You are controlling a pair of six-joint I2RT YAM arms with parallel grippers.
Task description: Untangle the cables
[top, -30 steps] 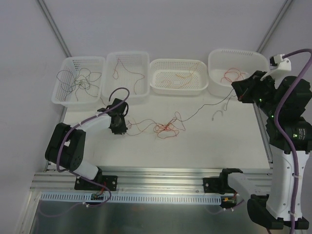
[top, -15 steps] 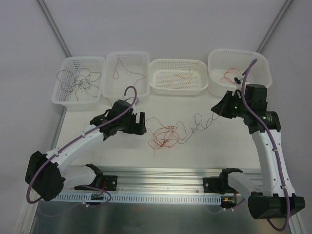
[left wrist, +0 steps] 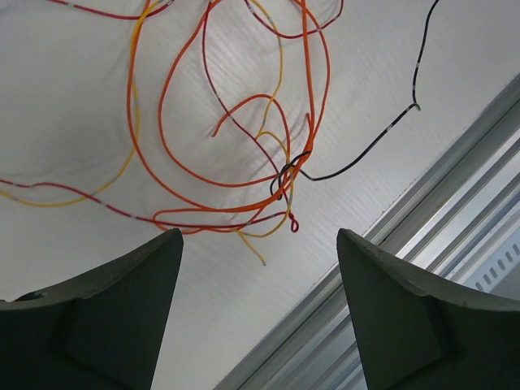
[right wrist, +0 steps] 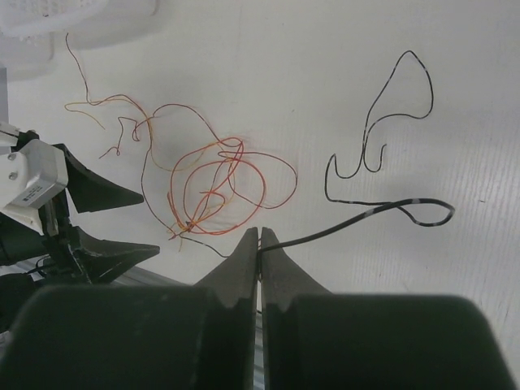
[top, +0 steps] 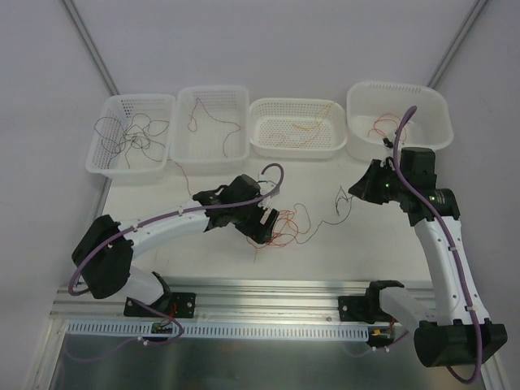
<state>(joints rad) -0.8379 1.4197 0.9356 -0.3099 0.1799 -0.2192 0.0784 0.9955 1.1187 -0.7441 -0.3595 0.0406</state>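
Observation:
A tangle of orange, yellow and dark red cables (top: 282,227) lies on the white table near its front edge. My left gripper (top: 266,223) hovers at the tangle's left side. In the left wrist view it (left wrist: 259,236) is open with nothing between its fingers, and the knot (left wrist: 280,183) lies just beyond the tips. My right gripper (top: 358,188) is to the right and shut on a dark grey cable (right wrist: 358,216) at the tips (right wrist: 260,234). That cable (top: 339,205) droops from the jaws and runs back into the knot.
Four white baskets stand along the back: one (top: 140,98) with dark cables, one (top: 213,88) with a dark red cable, one (top: 294,102) with yellow ones, one (top: 396,84) with red ones. An aluminium rail (top: 268,292) borders the front edge.
My left arm swept right from near the baskets to the tangle, and its gripper opened. The right arm came down from beside the right basket toward the centre, still shut on the dark cable.

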